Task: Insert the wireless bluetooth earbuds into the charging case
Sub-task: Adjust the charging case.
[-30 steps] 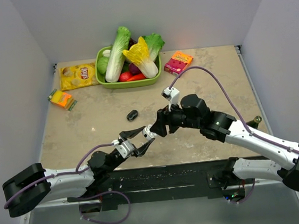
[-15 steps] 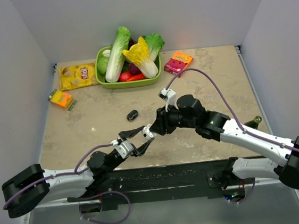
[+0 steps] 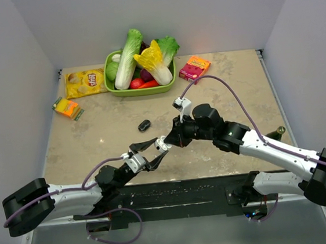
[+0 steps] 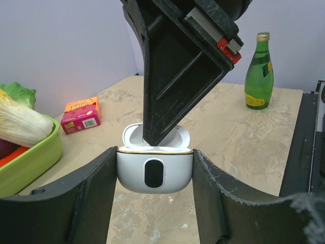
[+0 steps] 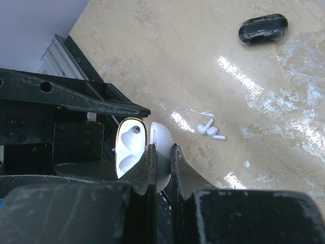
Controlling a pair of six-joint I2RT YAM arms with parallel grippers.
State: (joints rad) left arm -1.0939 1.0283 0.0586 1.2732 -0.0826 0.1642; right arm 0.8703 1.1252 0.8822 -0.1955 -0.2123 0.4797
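White plastic of the charging case point(image 4: 155, 175) sits clamped between the left jaws, which press against its two sides near the front edge of the bench point(image 3: 235, 91). Its dark oval spot faces the left wrist camera. The lid point(image 4: 130, 136) stands open, but part of it is hidden behind the right jaws, which reach in from above and are closed together on it. In the right wrist view a broad white rounded part of the lid shows at their tips. From overhead the case shows white between the left jaws where the two arms meet, and its inside is partly blocked in every view. Two small white earbuds point(image 5: 209, 129) lie on the bench just beside the case, too small to find from overhead. A black oval object point(image 5: 263, 28) lies farther off, and what it is cannot be made out. The yellow bag point(image 3: 85, 82) reads "Lay's", upside down. Print on the pink and orange box point(image 4: 80, 115) and on the green bottle point(image 4: 259, 71) is too small to read.
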